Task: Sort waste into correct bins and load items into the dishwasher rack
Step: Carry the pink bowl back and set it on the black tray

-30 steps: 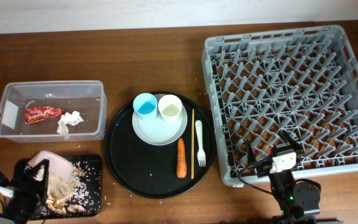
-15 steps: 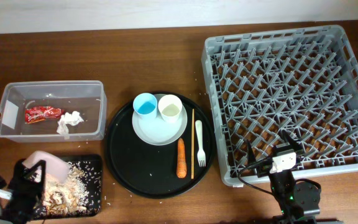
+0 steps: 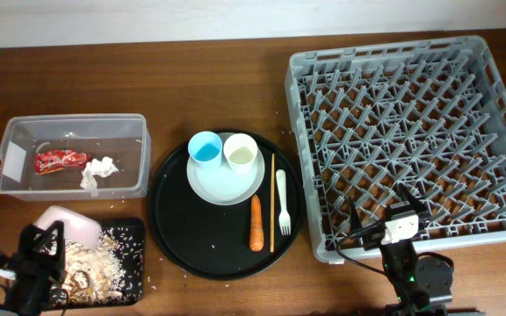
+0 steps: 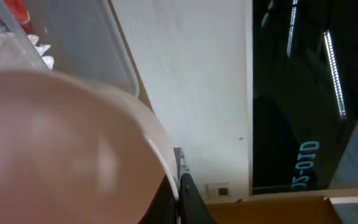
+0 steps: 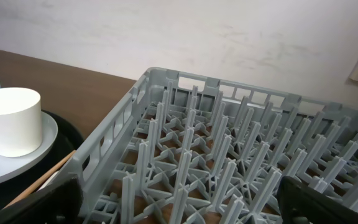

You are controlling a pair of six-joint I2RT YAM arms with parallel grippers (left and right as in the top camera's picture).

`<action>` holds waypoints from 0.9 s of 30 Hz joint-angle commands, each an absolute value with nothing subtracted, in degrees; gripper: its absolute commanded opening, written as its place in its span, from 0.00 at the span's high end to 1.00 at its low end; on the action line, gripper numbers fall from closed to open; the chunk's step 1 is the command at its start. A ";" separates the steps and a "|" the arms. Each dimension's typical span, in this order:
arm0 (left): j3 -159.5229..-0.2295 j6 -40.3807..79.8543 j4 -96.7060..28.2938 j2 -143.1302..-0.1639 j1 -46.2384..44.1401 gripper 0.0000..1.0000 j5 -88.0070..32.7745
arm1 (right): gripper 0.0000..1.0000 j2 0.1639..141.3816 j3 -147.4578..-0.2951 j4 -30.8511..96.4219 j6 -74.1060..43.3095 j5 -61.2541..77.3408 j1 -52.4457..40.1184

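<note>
The bowl (image 3: 61, 219) is held tilted at the near left of the table (image 3: 191, 79), over the far left corner of the black tray (image 3: 133, 283). Its rim is pinched by the left gripper (image 3: 46, 239), whose jaws are drawn narrow on it. In the left wrist view the lower left of the frame is filled by the bowl (image 4: 55, 143), and the tub (image 4: 98, 43) is seen behind it.

Scraps (image 3: 104, 250) with rice are spread across the black tray, just beside the bowl, and a few grains are scattered on the table next to the tray. The tub (image 3: 73, 121) is set just behind the tray, and the wrapper (image 3: 60, 161) and tissue (image 3: 99, 170) are lodged inside it, side by side.

At the middle a round tray (image 3: 174, 237) is placed. The plate (image 3: 227, 183) is carried on its far half. The cream cup (image 3: 241, 153) is stood on the plate's far edge, with the blue cup (image 3: 206, 147) just to its left. The carrot (image 3: 256, 224), chopsticks (image 3: 272, 204) and fork (image 3: 282, 202) are laid to the right of the plate, each pointed front to back.

The rack (image 3: 411, 123) is set to the right of the round tray. The right gripper (image 3: 380, 209) is held over the rack's near edge, with its jaws spread wide.
</note>
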State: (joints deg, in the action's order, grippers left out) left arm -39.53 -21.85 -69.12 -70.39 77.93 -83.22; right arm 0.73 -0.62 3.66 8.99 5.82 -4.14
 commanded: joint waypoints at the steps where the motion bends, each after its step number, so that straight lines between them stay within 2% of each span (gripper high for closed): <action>1: -39.79 -24.40 -69.25 -70.70 78.02 1.00 -83.88 | 0.01 0.40 -0.32 3.90 8.75 5.72 -3.77; 7: -39.86 -22.81 -69.28 -70.57 78.02 1.00 -80.73 | 0.01 0.40 -0.32 3.90 8.75 5.72 -3.77; 15: -49.80 -22.57 -73.25 -68.66 75.40 1.00 -70.96 | 0.01 0.40 -0.32 3.90 8.75 5.72 -3.77; 18: -53.76 -18.33 -73.19 -66.83 68.79 1.00 -64.77 | 0.01 0.40 -0.32 3.90 8.75 5.72 -3.77; 23: -67.16 -5.50 -72.36 -62.94 49.36 1.00 -48.05 | 0.01 0.40 -0.32 3.90 8.75 5.72 -3.77; 27: -69.60 4.64 -68.14 -60.60 30.52 1.00 -31.46 | 0.01 0.40 -0.32 3.90 8.75 5.72 -3.77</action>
